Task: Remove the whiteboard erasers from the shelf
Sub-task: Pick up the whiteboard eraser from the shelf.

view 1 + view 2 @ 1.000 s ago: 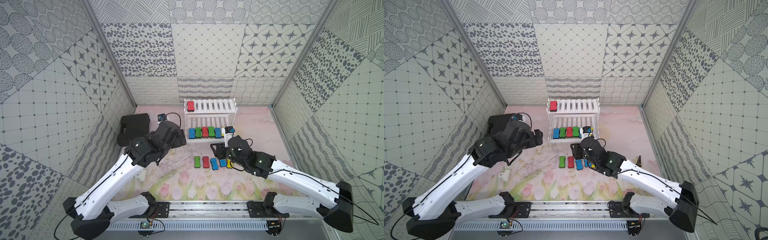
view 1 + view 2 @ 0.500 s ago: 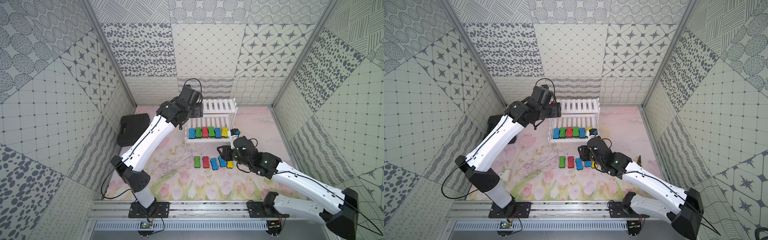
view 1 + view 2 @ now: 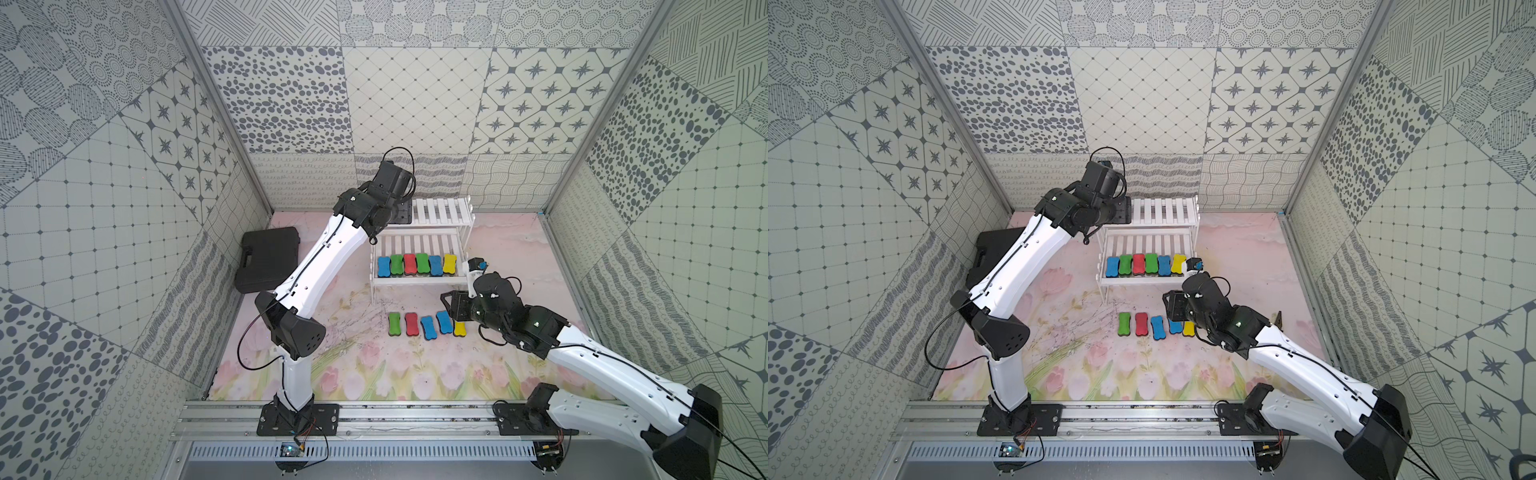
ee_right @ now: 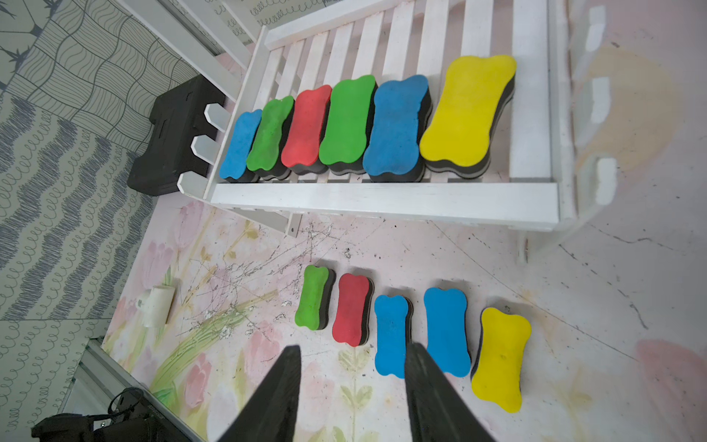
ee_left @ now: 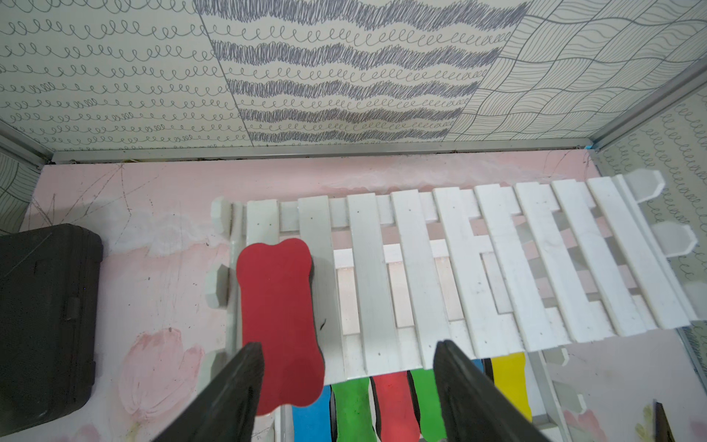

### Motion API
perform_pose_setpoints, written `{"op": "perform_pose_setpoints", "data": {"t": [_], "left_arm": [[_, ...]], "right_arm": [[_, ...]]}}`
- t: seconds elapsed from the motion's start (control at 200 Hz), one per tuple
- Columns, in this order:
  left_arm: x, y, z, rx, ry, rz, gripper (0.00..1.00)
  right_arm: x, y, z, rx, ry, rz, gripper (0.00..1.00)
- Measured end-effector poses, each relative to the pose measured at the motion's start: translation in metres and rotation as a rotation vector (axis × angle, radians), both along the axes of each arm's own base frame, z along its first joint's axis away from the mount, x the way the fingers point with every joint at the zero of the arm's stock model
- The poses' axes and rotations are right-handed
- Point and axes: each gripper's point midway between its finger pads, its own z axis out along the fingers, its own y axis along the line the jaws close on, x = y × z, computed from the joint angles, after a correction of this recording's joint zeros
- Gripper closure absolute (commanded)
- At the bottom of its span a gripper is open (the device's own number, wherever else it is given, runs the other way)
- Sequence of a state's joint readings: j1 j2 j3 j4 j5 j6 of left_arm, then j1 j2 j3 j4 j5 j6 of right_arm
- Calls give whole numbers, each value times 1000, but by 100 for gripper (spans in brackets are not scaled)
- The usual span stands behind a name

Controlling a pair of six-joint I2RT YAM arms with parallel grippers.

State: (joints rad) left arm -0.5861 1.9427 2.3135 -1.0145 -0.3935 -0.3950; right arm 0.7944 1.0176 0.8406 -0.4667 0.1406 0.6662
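The left arm is reaching across to the upper tier of the shelf point(image 3: 440, 212). The one red eraser point(image 5: 275, 306) is lying there, at the end nearest the black case point(image 3: 268, 257). The left end effector point(image 5: 348, 348) is hovering over that tier with its jaws standing wide and gripping nothing. The eraser is sitting off-centre, close against one finger point(image 5: 241, 379). Whether that finger is touching it I cannot tell, since the wrist is hiding it in both top views.

To pick well, I judge the end effector should be shifting sideways until the eraser's narrow waist is lying between the pads. Then it should be descending clear of the slats, closing across the waist and lifting straight up before carrying the eraser to the table point(image 3: 511, 249). The right end effector point(image 4: 354, 348) is hanging low over the table, jaws partly apart and empty.

The table is wearing a pale pink floral print, scuffed with dark scratches. The shelf is showing white painted slats with gaps, seemingly hard and smooth. Six erasers point(image 3: 415, 265) are crowding the lower tier side by side. Five more erasers point(image 3: 426, 324) are lying in a row on the table in front. Each is bone-shaped, with a coloured foam-like top over a dark felt base, and is likely soft.
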Motion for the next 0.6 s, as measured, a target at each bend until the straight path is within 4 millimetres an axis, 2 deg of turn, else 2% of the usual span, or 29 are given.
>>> {"op": "perform_pose_setpoints", "data": {"t": [0.3, 0.6], "left_arm": [[4, 11, -3, 46, -9, 45, 25], [8, 16, -16, 83, 15, 66, 26]], "right_arm": [[3, -4, -2, 5, 9, -10, 52], [3, -9, 5, 29, -4, -22, 52]]}}
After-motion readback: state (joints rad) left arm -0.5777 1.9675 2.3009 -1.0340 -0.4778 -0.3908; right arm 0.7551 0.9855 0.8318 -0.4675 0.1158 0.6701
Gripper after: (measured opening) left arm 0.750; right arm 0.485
